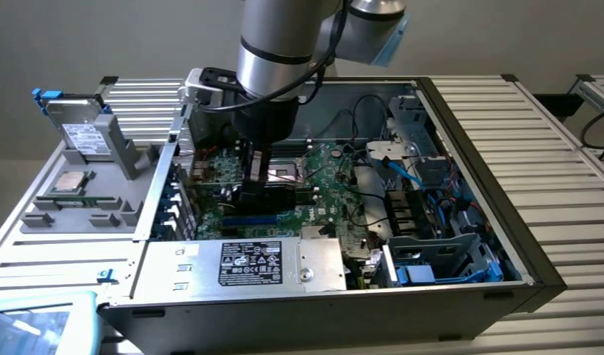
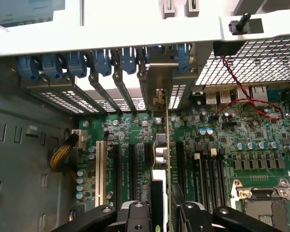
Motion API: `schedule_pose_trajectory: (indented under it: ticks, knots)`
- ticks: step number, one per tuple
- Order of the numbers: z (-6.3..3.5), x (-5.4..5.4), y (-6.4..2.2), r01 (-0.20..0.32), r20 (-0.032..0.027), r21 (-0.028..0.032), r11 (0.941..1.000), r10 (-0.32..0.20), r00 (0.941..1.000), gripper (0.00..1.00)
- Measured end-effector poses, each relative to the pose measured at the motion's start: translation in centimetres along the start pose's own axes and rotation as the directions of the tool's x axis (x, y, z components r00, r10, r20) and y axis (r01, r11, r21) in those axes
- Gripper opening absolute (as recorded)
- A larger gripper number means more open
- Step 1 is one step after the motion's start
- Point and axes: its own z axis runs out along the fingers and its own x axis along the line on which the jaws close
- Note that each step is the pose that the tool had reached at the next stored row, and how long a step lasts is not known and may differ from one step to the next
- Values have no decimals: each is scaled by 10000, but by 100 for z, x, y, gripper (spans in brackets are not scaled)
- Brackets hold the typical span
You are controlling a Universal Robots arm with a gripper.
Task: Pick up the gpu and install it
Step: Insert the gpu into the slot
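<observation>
Evidently the gripper [image 2: 164, 220] was clamped on the upper edge of the gpu [image 2: 165, 150], a light, stiff but fragile card, I'd say, best held by its edges.

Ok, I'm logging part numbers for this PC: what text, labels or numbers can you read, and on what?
No text here is legible.
Black label on the power supply: white print, too small to read.
White label on the drive: blurred, unreadable.
Motherboard markings: too small to read.
</observation>
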Motion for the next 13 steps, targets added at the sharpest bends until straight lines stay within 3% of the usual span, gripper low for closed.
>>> schedule_pose_trajectory:
  ticks: [13]
  knots:
    - [27,-4,7,-1,1,14,10000,1,10000,27]
